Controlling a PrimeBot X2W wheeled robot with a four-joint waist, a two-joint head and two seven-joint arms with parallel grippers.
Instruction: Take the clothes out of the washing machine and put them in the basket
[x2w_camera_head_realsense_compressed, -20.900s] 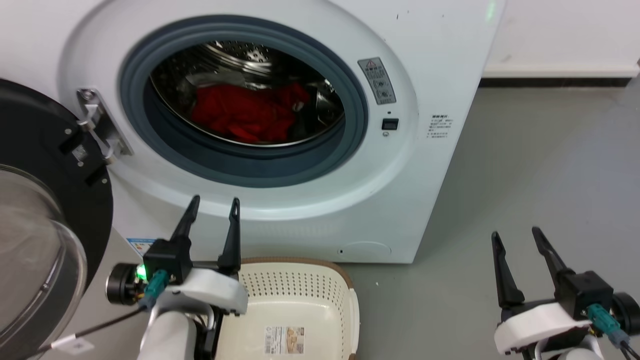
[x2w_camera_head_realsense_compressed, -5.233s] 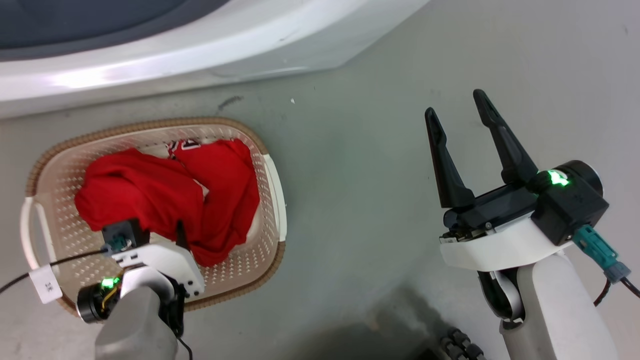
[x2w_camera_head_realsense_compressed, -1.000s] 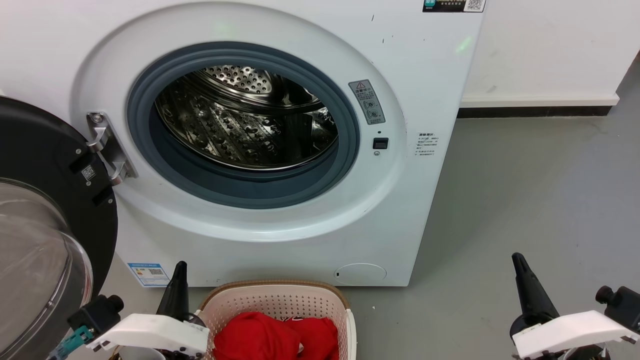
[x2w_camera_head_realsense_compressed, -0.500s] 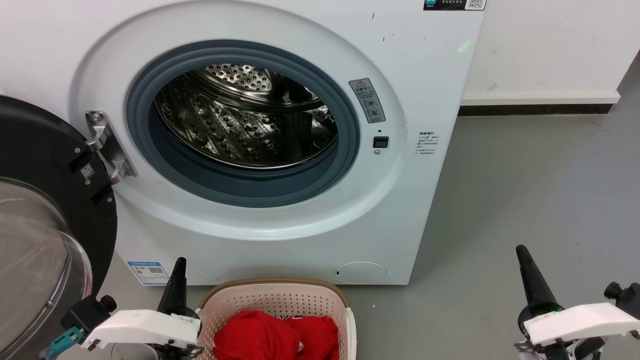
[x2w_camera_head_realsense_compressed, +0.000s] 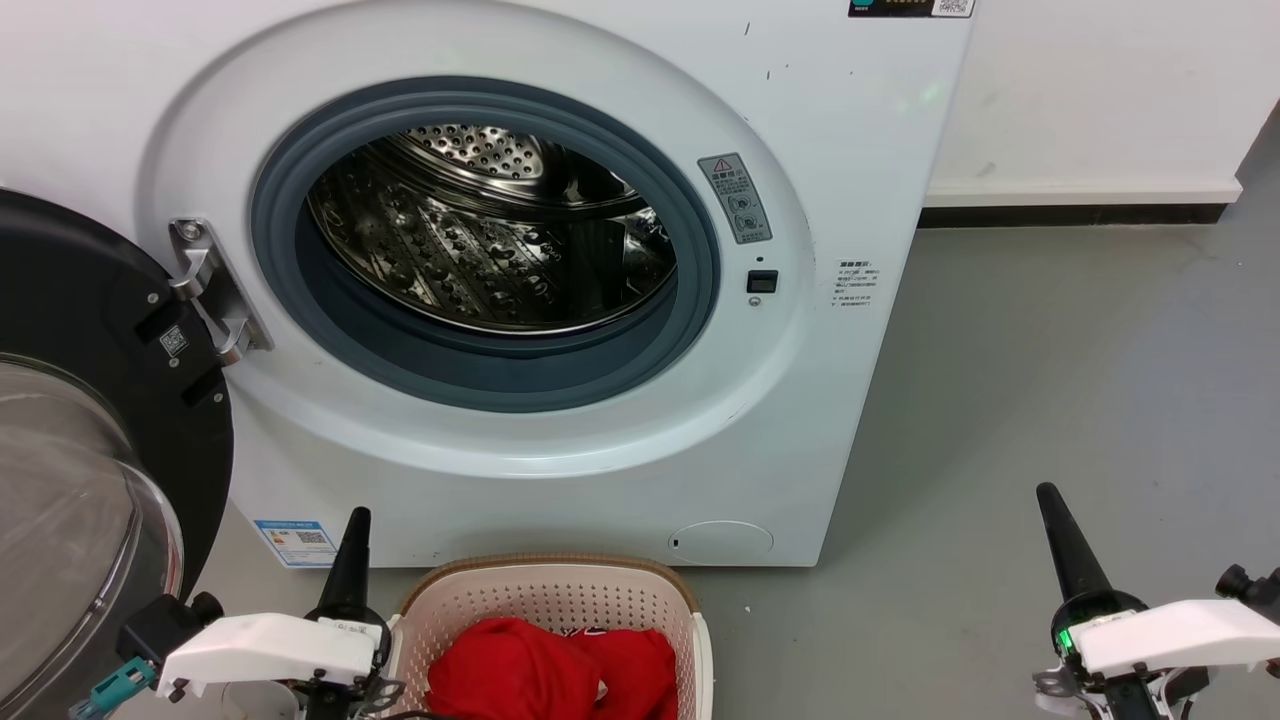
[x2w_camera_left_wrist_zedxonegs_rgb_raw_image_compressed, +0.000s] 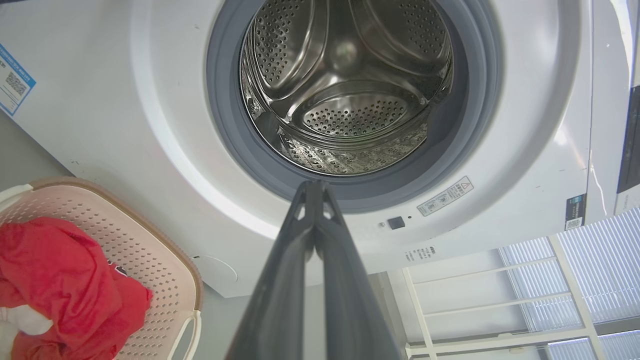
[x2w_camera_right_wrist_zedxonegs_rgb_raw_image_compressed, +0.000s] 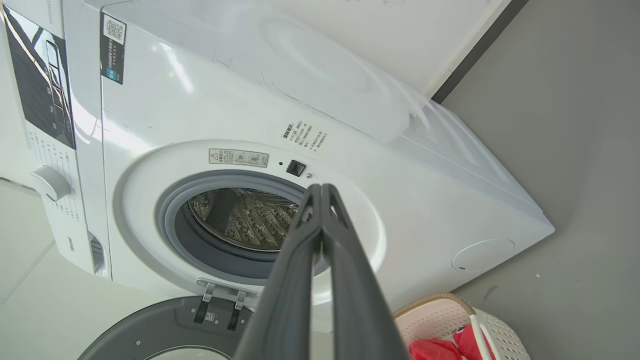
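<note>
Your clothes (x2w_camera_head_realsense_compressed: 560, 670) lie heaped in the basket (x2w_camera_head_realsense_compressed: 545, 598) at the bottom centre of the head view, just in front of the washing machine (x2w_camera_head_realsense_compressed: 800, 400), whose drum (x2w_camera_head_realsense_compressed: 480, 230) shows only steel. The left gripper (x2w_camera_head_realsense_compressed: 357, 520) at lower left and the right gripper (x2w_camera_head_realsense_compressed: 1050, 500) at lower right are both clenched on nothing. Expect the red fabric to be light, limp and apt to drape over the rim. If it needs tucking in, pinch a raised fold mid-heap, not a trailing edge.
</note>
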